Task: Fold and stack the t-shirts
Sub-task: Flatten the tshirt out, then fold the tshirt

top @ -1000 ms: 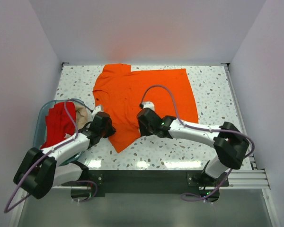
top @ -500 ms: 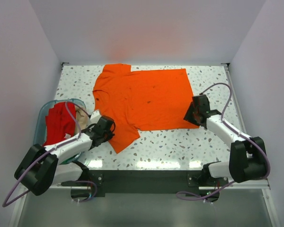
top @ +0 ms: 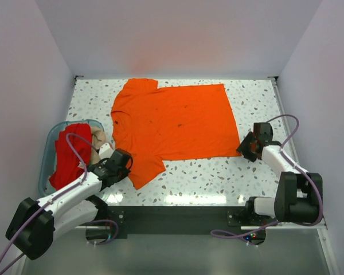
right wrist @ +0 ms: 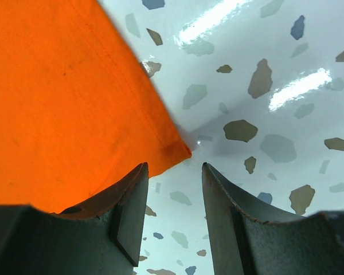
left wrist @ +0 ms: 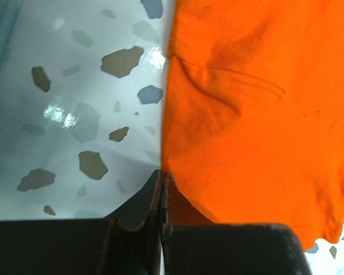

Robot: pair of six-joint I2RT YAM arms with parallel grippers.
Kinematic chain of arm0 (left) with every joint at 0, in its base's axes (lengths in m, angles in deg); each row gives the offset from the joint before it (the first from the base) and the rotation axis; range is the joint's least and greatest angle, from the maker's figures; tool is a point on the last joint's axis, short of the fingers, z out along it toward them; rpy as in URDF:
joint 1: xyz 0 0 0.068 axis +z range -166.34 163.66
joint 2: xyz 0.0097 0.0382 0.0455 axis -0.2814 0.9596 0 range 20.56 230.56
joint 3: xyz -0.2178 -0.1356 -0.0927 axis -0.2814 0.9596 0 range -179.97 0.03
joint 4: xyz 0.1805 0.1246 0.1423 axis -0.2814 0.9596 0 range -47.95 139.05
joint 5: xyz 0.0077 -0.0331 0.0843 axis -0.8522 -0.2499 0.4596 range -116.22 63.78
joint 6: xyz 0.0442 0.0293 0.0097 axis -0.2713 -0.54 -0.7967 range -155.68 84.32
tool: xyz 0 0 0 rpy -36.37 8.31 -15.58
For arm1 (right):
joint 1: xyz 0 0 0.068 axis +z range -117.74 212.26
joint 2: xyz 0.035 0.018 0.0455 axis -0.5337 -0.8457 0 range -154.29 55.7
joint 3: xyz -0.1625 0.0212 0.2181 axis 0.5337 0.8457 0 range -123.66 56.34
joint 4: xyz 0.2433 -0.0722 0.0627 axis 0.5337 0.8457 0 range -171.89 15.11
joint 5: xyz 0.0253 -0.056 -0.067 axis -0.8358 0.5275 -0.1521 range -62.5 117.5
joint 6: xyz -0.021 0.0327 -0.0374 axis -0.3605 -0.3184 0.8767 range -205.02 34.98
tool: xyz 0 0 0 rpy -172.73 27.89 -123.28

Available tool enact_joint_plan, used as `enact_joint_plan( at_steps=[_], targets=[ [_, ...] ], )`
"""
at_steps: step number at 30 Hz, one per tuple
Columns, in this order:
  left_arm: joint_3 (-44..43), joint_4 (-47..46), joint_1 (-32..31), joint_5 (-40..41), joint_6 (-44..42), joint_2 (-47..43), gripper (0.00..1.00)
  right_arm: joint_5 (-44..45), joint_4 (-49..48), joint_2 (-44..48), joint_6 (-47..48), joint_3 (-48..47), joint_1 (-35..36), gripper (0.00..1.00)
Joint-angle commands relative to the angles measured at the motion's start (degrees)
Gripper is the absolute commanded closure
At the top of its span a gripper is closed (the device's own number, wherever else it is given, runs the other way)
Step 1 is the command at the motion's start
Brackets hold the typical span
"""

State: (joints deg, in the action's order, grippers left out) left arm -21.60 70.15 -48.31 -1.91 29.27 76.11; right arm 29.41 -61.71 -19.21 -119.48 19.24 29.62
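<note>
The orange t-shirt (top: 175, 120) lies spread flat on the speckled table (top: 218, 172), its sleeves to the left. My left gripper (top: 122, 163) is at the near sleeve's edge. In the left wrist view its tips (left wrist: 162, 172) are shut and pinch the edge of the orange cloth (left wrist: 252, 114). My right gripper (top: 247, 146) is open and empty at the shirt's near right hem corner. In the right wrist view that corner (right wrist: 180, 150) lies just ahead of the gap of the gripper (right wrist: 175, 166). A red shirt (top: 69, 154) and a beige one (top: 98, 139) sit in the tub.
The translucent teal tub (top: 47, 152) stands at the table's left near edge, beside my left arm. White walls close in the table on three sides. Bare speckled surface shows along the near edge (top: 206, 180) and to the right of the shirt (top: 258, 109).
My right gripper swung from the shirt's middle out to its near right corner. My left gripper drew back toward the near left, and the near sleeve shifted left with it.
</note>
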Motion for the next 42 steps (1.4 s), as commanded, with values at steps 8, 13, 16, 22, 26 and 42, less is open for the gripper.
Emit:
enact_joint_plan(
  at_steps=[8,13,16,22,26,42],
  targets=[
    [-2.7,5.9,-0.6,-1.8,0.9,-6.2,0.76,-5.1,-3.3,-0.3,-0.4,1.2,-1.1,0.55],
    [-1.7,7.5,-2.9,-3.2,3.3,-9.1,0.65,-6.4,-5.2,-1.6,-1.4,1.2,-1.1,0.59],
    [-1.5,8.9,-6.4,-1.8,7.5,-7.7,0.59,-6.9,-5.4,-2.2,-1.4,0.7,-1.1,0.60],
    [-1.8,9.6,-13.1,0.8,13.3,-3.0,0.55,-7.2,-6.1,-2.8,-1.2,0.6,-1.1,0.64],
    [-1.3,6.6,-14.1,0.6,13.5,-0.1,0.55,-7.2,-6.3,-3.3,-1.2,0.4,-1.1,0.67],
    [-5.0,8.5,-14.2,3.4,10.4,-4.3,1.00,-5.3,-4.2,-1.9,-0.4,0.2,-1.2,0.96]
  ],
)
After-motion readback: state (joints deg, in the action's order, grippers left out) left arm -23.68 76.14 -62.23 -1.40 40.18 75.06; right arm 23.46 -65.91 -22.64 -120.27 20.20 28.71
